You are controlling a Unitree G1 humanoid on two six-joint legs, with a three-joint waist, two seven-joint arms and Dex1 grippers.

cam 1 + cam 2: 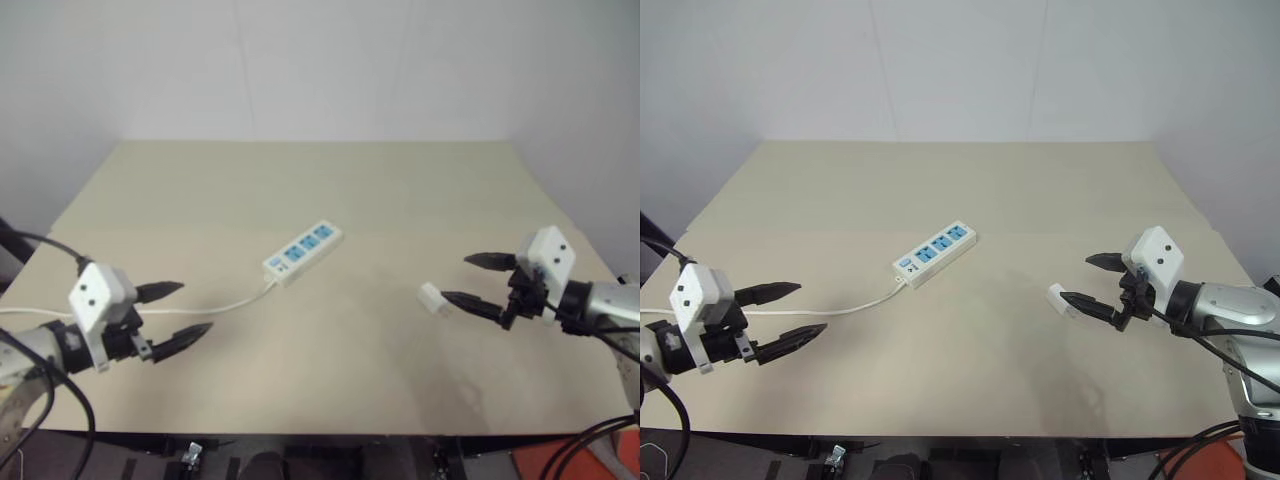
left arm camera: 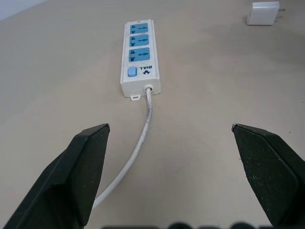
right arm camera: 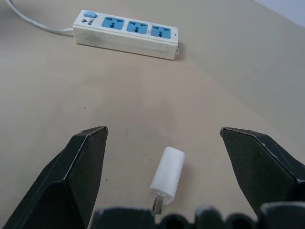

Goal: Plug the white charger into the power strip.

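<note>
White power strip (image 1: 303, 252) with blue socket faces; white charger (image 1: 431, 297); beige table (image 1: 330, 370).

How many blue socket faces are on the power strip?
3, in a row along the power strip: nearest the blue switch, middle, far end. None look hidden.

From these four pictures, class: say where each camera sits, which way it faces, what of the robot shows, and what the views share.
Left and right eye views: on the head, looking forward and down at the table; both arms show, with the left gripper and right gripper open.
Left wrist view: along its two fingers toward the power strip and its cord.
Right wrist view: along its fingers at the white charger.
Shared: strip and charger appear in every view.
</note>
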